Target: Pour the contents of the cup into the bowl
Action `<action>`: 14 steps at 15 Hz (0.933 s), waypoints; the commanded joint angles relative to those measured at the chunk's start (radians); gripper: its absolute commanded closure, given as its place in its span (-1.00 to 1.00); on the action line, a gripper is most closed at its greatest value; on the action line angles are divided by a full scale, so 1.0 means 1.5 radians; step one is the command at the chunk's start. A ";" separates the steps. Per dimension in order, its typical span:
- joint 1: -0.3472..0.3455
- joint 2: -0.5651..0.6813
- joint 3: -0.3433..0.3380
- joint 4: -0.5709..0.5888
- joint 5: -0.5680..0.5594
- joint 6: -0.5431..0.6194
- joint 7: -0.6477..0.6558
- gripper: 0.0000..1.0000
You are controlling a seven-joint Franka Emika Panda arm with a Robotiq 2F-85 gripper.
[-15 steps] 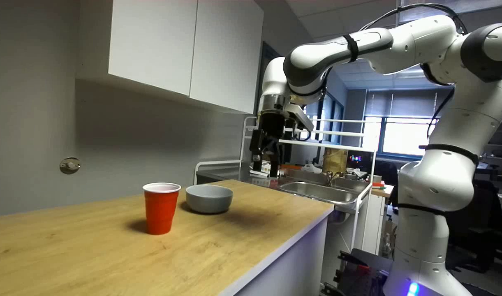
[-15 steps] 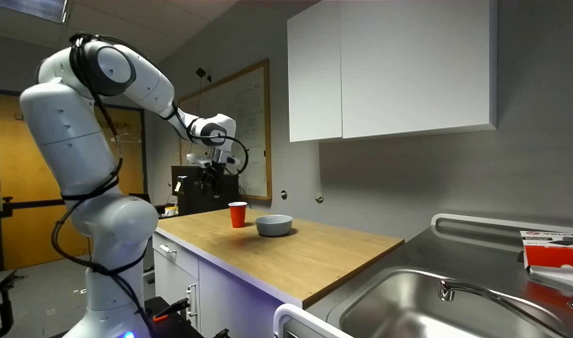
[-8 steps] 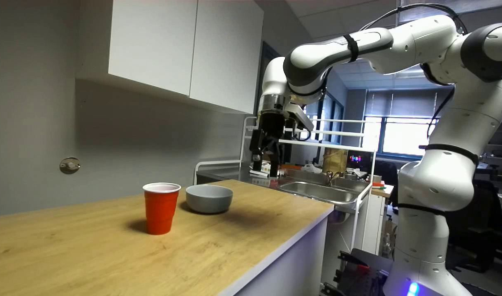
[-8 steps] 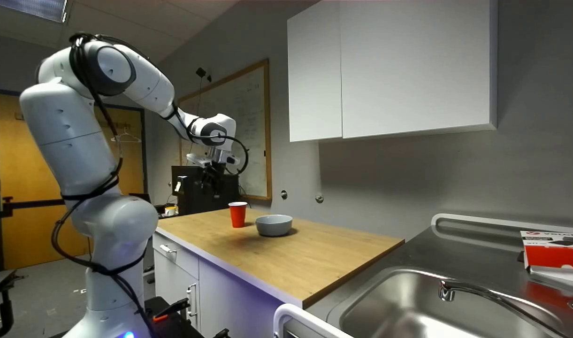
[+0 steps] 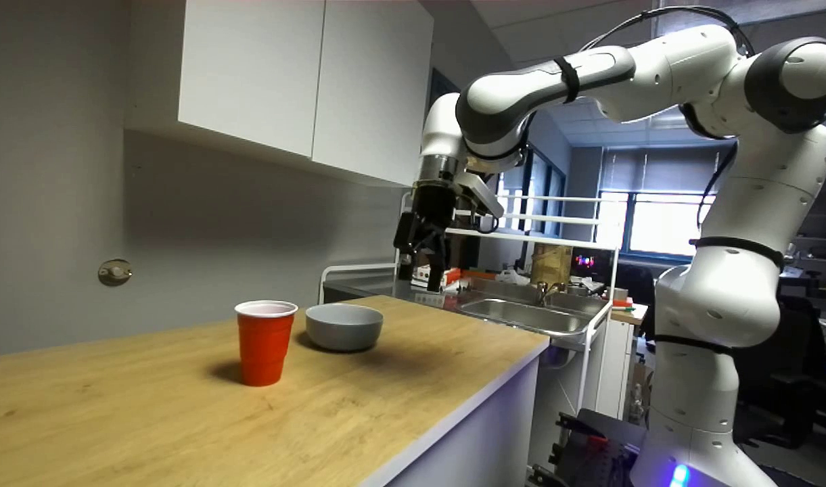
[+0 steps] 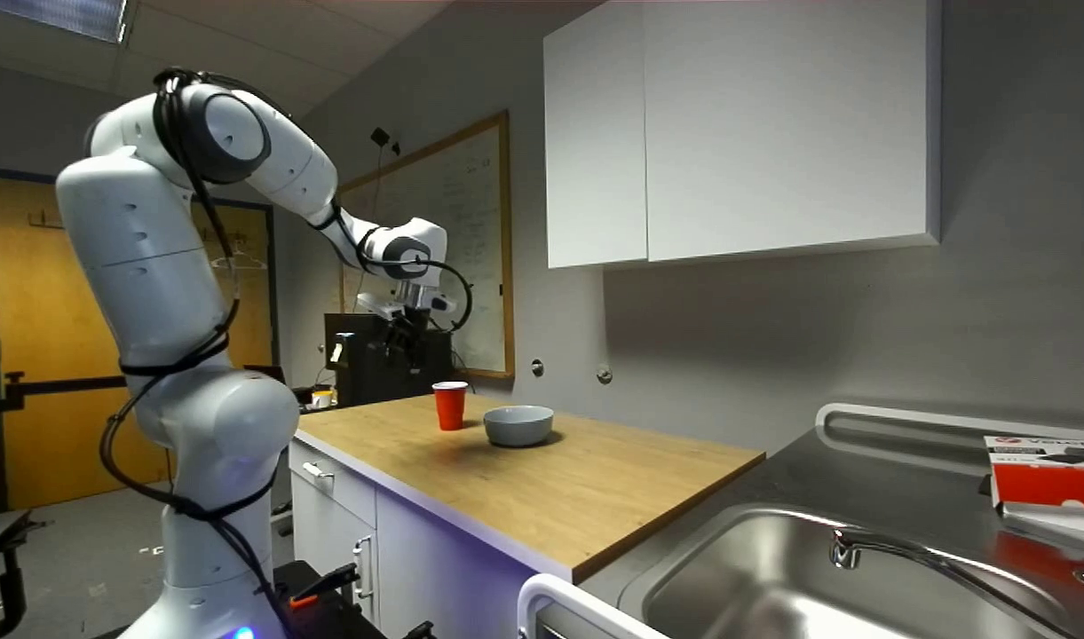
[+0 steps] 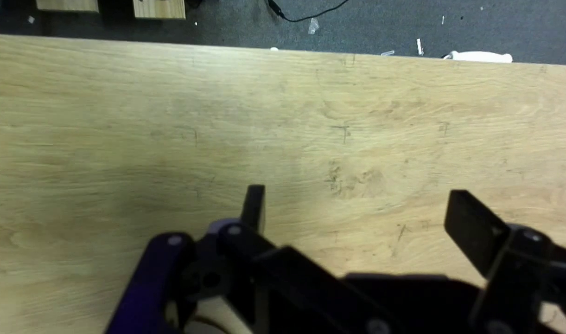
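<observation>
Evidently holds tool [image 7: 357, 202] spread and empty, presumably for the cup [image 5: 265, 348], set beside the bowl [image 5: 343, 330] toward the counter's [image 5: 149, 419] wall-side edge, likely to shorten pouring.

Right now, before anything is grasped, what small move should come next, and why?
Probably ease the open jaws toward the cup, clear of the bowl beside it: the cup stands upright on the counter, not yet held, while the jaws hang above the counter with nothing between them in the wrist view.
</observation>
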 commanded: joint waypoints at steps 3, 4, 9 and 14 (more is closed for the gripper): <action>0.014 0.115 0.038 0.125 -0.010 0.027 0.019 -1.00; 0.019 0.136 0.046 0.149 -0.019 0.029 0.024 -1.00; 0.050 0.228 0.079 0.268 -0.075 0.021 0.024 -1.00; 0.097 0.327 0.097 0.393 -0.168 0.004 0.024 -1.00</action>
